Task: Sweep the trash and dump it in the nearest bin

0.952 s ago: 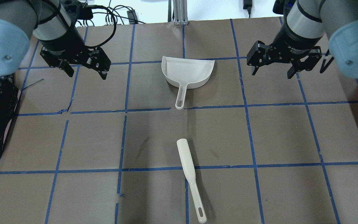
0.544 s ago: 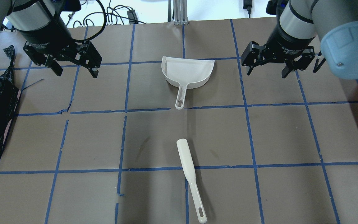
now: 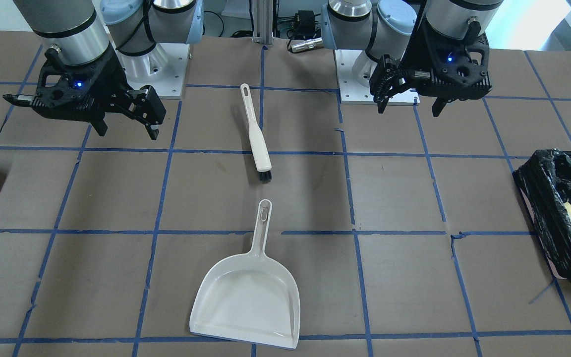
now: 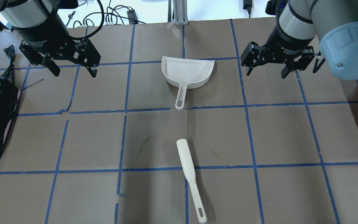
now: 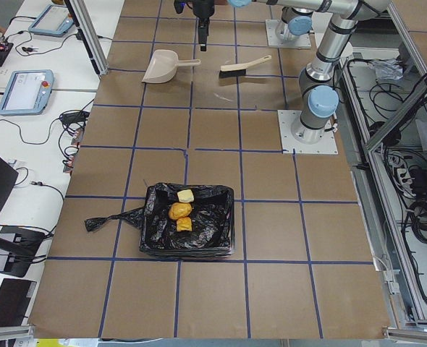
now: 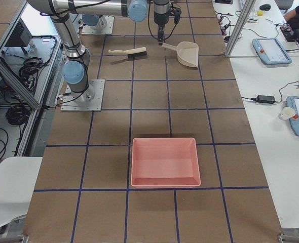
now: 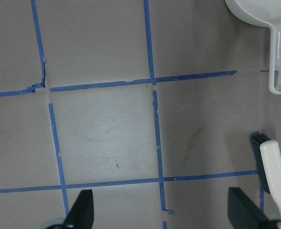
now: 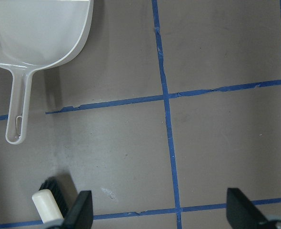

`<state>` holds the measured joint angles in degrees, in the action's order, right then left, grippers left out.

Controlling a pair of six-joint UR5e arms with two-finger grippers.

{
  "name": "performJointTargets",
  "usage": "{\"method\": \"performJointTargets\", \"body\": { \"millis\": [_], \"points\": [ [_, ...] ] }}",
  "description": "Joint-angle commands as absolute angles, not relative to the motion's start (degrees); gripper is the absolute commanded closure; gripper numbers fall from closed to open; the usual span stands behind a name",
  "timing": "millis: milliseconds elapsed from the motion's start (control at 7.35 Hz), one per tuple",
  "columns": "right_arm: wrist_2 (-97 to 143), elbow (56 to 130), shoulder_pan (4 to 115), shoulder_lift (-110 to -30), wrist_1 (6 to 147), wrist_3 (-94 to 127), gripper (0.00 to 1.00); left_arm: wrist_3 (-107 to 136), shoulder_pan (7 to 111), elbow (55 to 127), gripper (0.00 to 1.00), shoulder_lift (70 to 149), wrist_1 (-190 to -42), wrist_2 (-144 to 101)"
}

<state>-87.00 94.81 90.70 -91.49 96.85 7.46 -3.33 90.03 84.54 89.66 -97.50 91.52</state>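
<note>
- The left end effector (image 4: 75,74) and right end effector (image 4: 266,74) hover empty, jaws spread.
- The dustpan (image 4: 188,71) lies between them, the brush (image 4: 186,158) nearer the robot, on the brown, blue-taped table (image 4: 278,133).
- The trash (image 5: 181,212) sits in the black-lined bin (image 5: 217,224) at the table's left end.

The counter (image 4: 278,133) is dull brown with a blue tape grid (image 4: 247,106). Between the black left hand (image 4: 75,74) and right hand (image 4: 266,74), the dustpan (image 4: 187,72) is white, the brush (image 4: 186,161) white with black bristles (image 3: 264,175). Beyond the left hand, the bin (image 5: 213,217) is glossy black, its trash (image 5: 181,211) orange and pale yellow.
</note>
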Motion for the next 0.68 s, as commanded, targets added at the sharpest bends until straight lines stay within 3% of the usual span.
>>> {"method": "performJointTargets", "body": {
  "millis": [0,544],
  "points": [
    [-86.92,94.75,90.70,-91.49,96.86,7.65,0.00,-2.37,90.35,85.08,0.00,89.74,-97.29,91.32],
    [-86.75,94.92,90.70,-91.49,96.85,7.73,0.00,-2.20,90.61,84.64,0.00,89.82,-97.29,91.41]
  ]
}}
